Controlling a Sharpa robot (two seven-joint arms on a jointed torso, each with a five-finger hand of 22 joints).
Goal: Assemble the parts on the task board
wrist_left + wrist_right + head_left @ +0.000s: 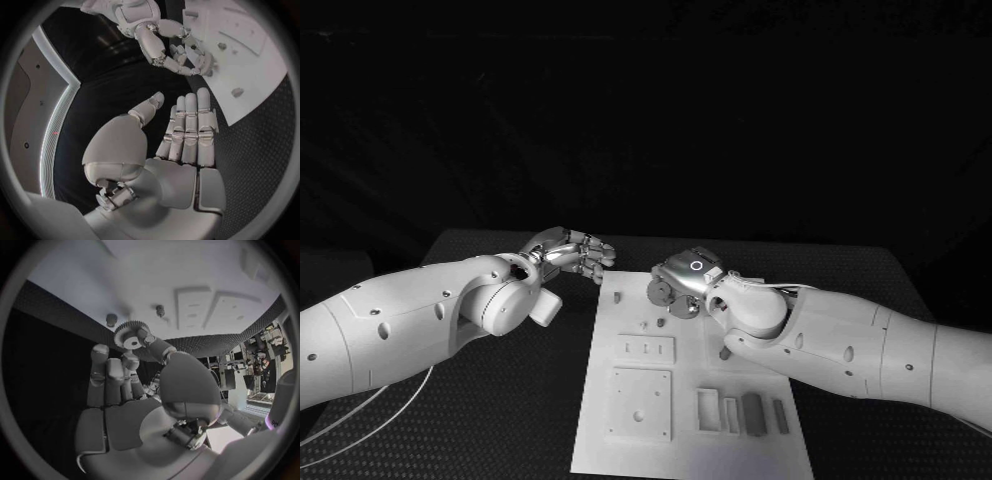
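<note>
A small toothed gear (130,335), round with a pale hub and a fine serrated rim, is pinched at the fingertips of the right robot hand (681,284), which hovers over the far end of the task board (625,300). In the right wrist view the thumb and one finger close on the gear while the other fingers stand straighter beside them.

The task board is a flat white matte plate lying lengthwise in the middle of the table (848,265). Its surface carries raised rectangular plates with small holes (642,402), a smaller plate with slots (646,349), short round pegs (160,309), and a row of narrow upright blocks (751,413) near its near right corner.

The left robot hand (571,252) holds nothing; its smooth silver fingers are stretched nearly straight and close together, thumb set apart, just off the board's far left corner above the table.

The table is black with a fine dotted, woven-looking texture.
</note>
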